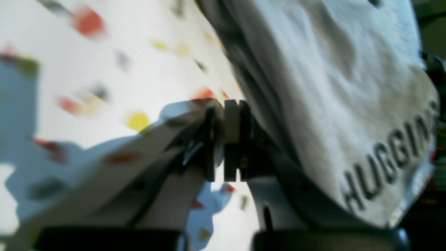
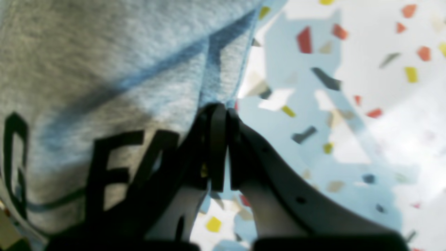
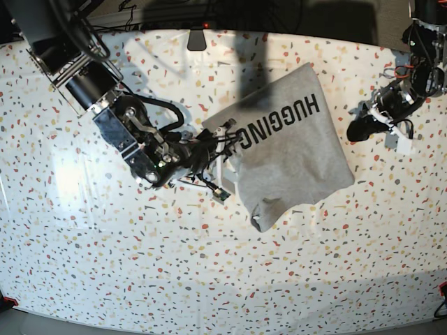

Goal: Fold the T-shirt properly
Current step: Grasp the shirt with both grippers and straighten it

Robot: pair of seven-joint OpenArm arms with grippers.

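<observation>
The grey T-shirt point(image 3: 290, 150) lies partly folded in the middle of the speckled table, with its black block lettering point(image 3: 279, 122) facing up. My right gripper point(image 3: 225, 134) is at the shirt's left edge. In the right wrist view its jaws point(image 2: 226, 111) are shut on the hem of the T-shirt point(image 2: 104, 69). My left gripper point(image 3: 355, 131) is just off the shirt's right edge. In the left wrist view it point(image 1: 231, 106) is shut with nothing seen between the pads, and the T-shirt point(image 1: 331, 87) lies beside it.
The white speckled table point(image 3: 105, 265) spreads wide around the shirt. A dark mount point(image 3: 197, 40) sits at the far edge. Cables and a small green part point(image 3: 222, 194) hang off the right arm near the shirt's left side.
</observation>
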